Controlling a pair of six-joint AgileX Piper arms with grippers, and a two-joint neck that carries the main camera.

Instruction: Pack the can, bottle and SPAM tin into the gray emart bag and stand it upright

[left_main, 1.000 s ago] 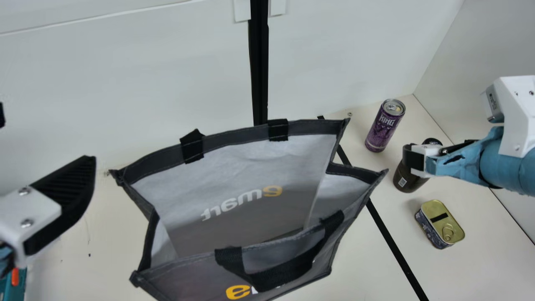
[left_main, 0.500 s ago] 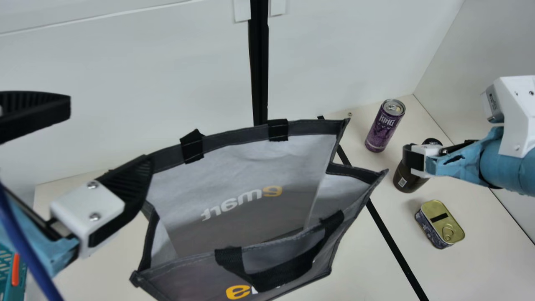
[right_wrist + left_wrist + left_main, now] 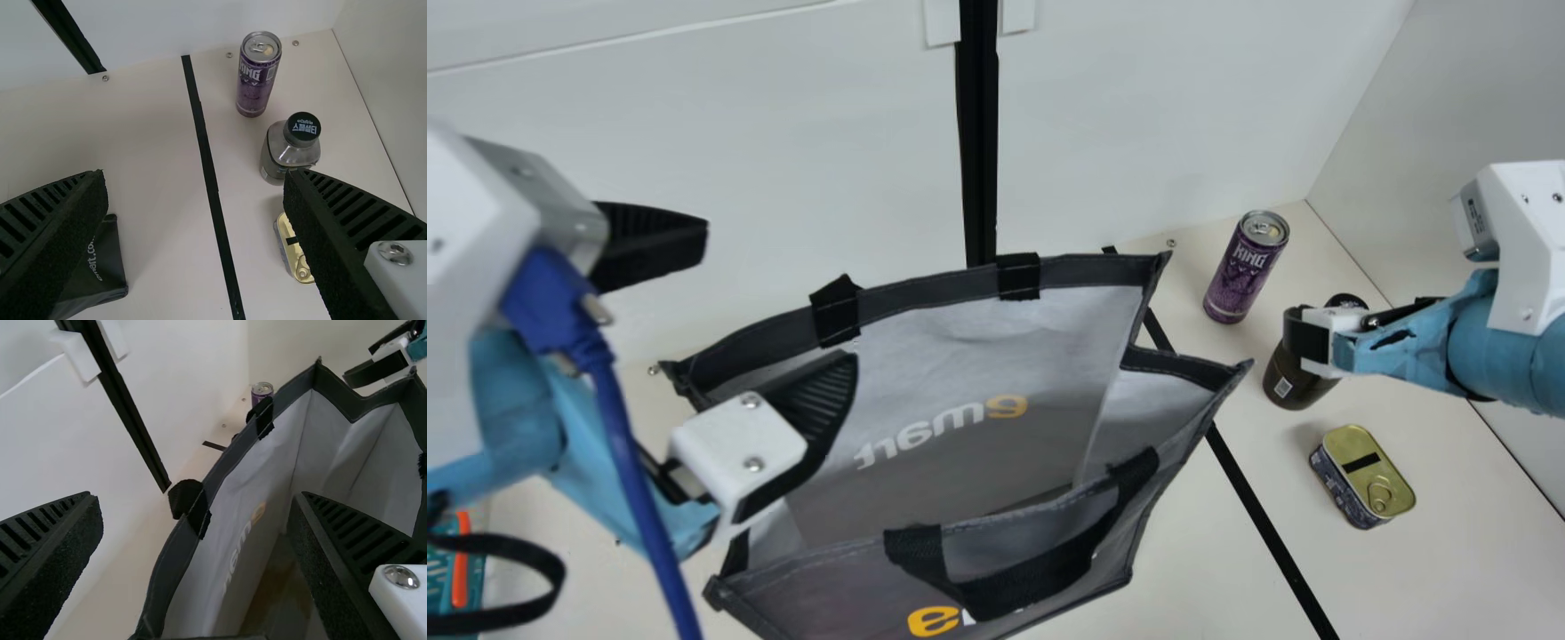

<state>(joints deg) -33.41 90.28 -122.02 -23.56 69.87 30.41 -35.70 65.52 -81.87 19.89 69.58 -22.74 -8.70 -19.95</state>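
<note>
Two pincers are mine, and both are open with nothing gripped. My left pincer (image 3: 740,324) is above the left end of the gray emart bag (image 3: 818,591). In the main view, one of its ribbed fingers overlaps the bag's mouth and the other is up beyond the far rim; I cannot tell whether either touches the cloth. The bag's mouth gapes upward, reaching from below my left pincer toward my right, with a black handle (image 3: 1023,582) drooping over its near side.

My right pincer (image 3: 1305,336) is well apart from the left, on the other side of the bag, its fingers spread in the right wrist view. The bottle (image 3: 1289,382), dark with a black cap, stands upright on the cream table (image 3: 1449,560) just past this pincer, which partly covers it in the main view. Farther back from the pincer, toward the wall, the purple can (image 3: 1240,276) stands upright. On the pincer's near side, the SPAM tin (image 3: 1369,476) lies flat, its gold pull-ring lid facing up. A black strip (image 3: 1258,498) crosses the table between the bag and these three items.
</note>
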